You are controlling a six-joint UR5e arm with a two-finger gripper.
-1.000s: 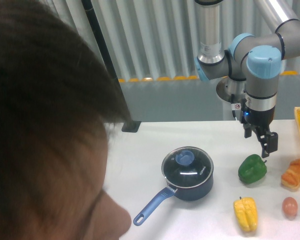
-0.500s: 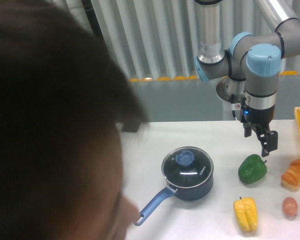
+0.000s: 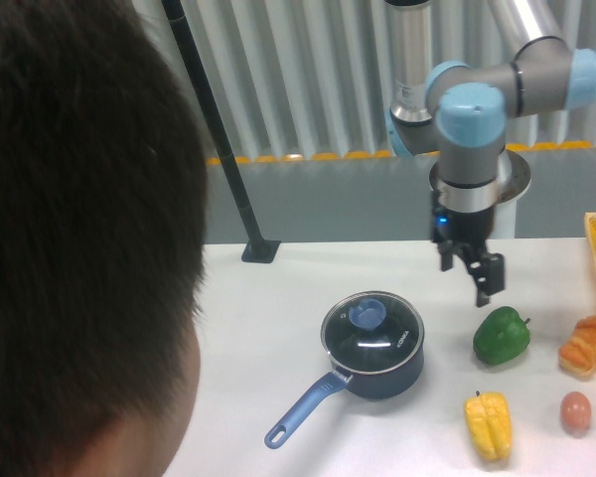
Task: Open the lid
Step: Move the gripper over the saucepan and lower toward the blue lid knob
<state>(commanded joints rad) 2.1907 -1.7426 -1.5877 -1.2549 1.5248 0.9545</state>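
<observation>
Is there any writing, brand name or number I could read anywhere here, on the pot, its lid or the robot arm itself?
Nothing here is legible.
Round clear glass lid on the dark blue saucepan: a small white mark near its right edge, too small and blurred to read.
Grey and light blue robot arm: a small sticker and a blue light on the wrist just above the black two-finger gripper, also too small to read.

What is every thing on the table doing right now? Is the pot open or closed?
lid: on the saucepan, closed.
saucepan: upright on the table, handle toward the front left.
gripper: in the air, above and to the right of the saucepan, holding nothing.
green pepper: resting on the table.
yellow pepper: lying on the table.
egg: whole, on the table.
</observation>
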